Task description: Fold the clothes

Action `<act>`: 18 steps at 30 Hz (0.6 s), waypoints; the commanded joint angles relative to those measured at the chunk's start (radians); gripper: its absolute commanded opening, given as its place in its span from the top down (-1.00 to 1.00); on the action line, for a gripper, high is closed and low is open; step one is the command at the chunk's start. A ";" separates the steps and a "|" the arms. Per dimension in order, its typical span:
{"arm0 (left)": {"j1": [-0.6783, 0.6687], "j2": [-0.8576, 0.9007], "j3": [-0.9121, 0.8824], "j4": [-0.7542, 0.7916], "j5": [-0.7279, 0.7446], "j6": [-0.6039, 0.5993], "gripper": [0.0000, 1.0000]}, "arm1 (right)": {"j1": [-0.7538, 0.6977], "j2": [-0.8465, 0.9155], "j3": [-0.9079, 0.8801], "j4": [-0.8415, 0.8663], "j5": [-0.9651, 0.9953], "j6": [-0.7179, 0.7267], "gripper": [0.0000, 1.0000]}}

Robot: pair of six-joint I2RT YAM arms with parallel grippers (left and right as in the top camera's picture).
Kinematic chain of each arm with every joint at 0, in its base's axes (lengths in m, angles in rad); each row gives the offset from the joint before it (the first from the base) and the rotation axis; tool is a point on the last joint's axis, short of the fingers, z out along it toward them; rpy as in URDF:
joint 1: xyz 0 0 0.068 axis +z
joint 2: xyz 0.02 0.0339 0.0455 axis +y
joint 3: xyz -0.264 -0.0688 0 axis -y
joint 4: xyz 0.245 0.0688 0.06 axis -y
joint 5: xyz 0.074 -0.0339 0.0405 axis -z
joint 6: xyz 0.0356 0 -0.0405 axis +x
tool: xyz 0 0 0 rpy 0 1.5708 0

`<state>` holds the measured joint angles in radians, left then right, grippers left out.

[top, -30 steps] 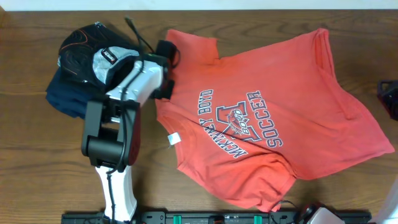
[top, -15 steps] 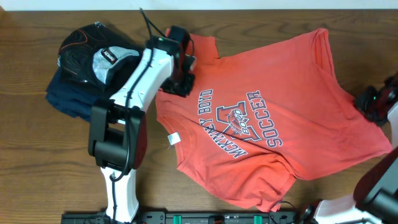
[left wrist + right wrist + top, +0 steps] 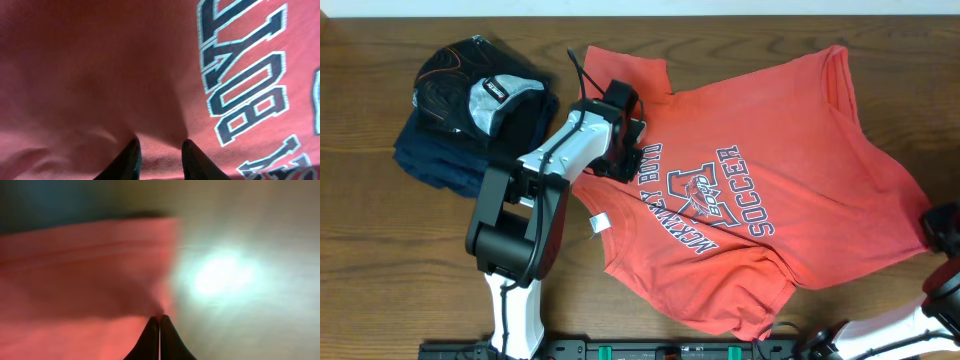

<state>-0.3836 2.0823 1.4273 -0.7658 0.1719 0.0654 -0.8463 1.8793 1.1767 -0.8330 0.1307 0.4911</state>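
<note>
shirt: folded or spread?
Spread: shirt lies flat, face up, lettering fully showing, both sleeves out.

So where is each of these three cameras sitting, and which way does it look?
Overhead: fixed above the table, looking straight down on the T-shirt, dark folded garments and both arms.
Left wrist: on the left arm, looking down close at the shirt's lettering; its jaws show, apart.
Right wrist: on the right arm, blurred, facing the shirt's edge and bare table; its jaws show, closed.
Shared: all three see the T-shirt.
</note>
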 commanded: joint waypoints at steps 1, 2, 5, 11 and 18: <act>0.008 0.028 -0.057 -0.010 -0.116 0.006 0.40 | -0.064 0.002 -0.002 -0.018 0.152 0.055 0.96; 0.008 0.028 -0.057 -0.009 -0.122 0.006 0.40 | -0.085 0.001 -0.002 -0.024 0.161 0.055 0.97; 0.008 0.028 -0.057 -0.006 -0.140 0.006 0.40 | -0.152 -0.007 0.002 -0.042 0.179 0.055 0.97; 0.015 0.028 -0.057 -0.006 -0.139 0.005 0.40 | -0.220 -0.077 0.006 0.037 -0.225 -0.104 0.86; 0.015 0.028 -0.057 -0.006 -0.135 0.005 0.31 | -0.177 -0.138 0.005 0.062 -0.384 -0.112 0.07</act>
<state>-0.3882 2.0739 1.4132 -0.7620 0.0975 0.0647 -1.0531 1.7546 1.1770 -0.7692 -0.1562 0.3981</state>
